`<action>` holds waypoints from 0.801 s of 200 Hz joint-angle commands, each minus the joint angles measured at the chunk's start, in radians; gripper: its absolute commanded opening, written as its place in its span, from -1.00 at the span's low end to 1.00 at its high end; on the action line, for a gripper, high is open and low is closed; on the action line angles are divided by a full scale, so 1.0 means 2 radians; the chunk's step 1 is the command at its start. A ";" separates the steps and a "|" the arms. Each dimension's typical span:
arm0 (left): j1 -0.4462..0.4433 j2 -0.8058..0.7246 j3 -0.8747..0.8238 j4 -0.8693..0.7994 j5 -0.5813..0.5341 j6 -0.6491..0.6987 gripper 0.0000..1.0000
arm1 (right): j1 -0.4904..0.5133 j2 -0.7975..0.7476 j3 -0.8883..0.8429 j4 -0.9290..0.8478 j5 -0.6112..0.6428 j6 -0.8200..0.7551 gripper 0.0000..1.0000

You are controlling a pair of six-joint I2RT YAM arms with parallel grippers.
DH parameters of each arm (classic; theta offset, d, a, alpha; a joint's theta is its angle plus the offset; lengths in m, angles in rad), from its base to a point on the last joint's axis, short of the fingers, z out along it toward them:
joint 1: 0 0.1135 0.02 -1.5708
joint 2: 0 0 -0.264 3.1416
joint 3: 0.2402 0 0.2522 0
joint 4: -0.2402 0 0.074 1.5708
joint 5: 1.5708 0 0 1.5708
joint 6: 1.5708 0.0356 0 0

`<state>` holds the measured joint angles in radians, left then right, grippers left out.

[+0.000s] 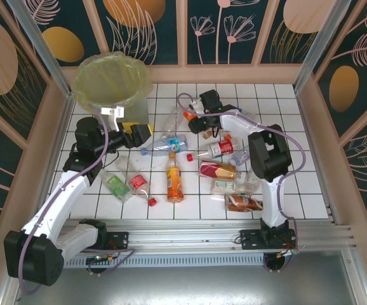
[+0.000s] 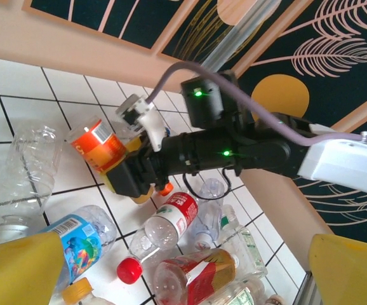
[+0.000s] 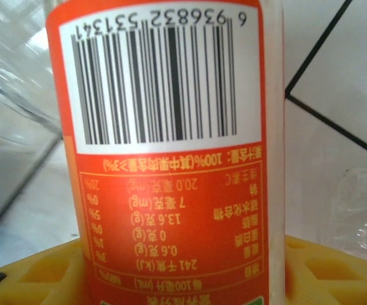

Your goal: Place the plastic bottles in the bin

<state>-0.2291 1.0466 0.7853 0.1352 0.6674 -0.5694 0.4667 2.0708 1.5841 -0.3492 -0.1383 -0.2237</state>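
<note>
Right of the bin (image 1: 136, 109), the right gripper (image 2: 125, 176) pinches an orange-labelled bottle (image 2: 99, 145), apparently to carry it over; the left gripper (image 1: 144, 135) hovers spread wide beside the bin.

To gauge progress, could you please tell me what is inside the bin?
Inside the bin only its yellow-green bag shows; the rim hides its near inner wall.

Clear, crushed bottles (image 1: 174, 183) lie scattered on the white-tiled worktop (image 1: 310, 184), mostly right of centre. One orange-labelled bottle (image 2: 101, 147) is clamped, tilted, between the right fingers (image 3: 37, 279). The bag-lined bin (image 1: 82, 89) stands upright at far left.
</note>
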 commanded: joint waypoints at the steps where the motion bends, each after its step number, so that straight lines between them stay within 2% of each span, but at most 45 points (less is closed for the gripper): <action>1: -0.005 0.007 -0.009 0.056 0.001 -0.021 0.97 | -0.006 -0.073 -0.016 0.037 -0.077 0.033 0.15; 30: -0.011 0.025 -0.007 0.101 0.016 -0.042 0.97 | -0.009 -0.119 -0.048 0.060 -0.132 0.054 0.16; 75: -0.033 0.073 0.024 0.123 0.010 -0.062 0.97 | -0.004 -0.188 -0.098 0.094 -0.197 0.083 0.16; 160: -0.087 0.155 0.111 0.124 -0.012 -0.057 0.96 | 0.031 -0.251 -0.145 0.116 -0.234 0.109 0.16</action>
<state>-0.3798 1.3163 0.9504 0.3599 0.6674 -0.6857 0.5095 1.6211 1.3155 -0.1730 -0.5587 -0.0341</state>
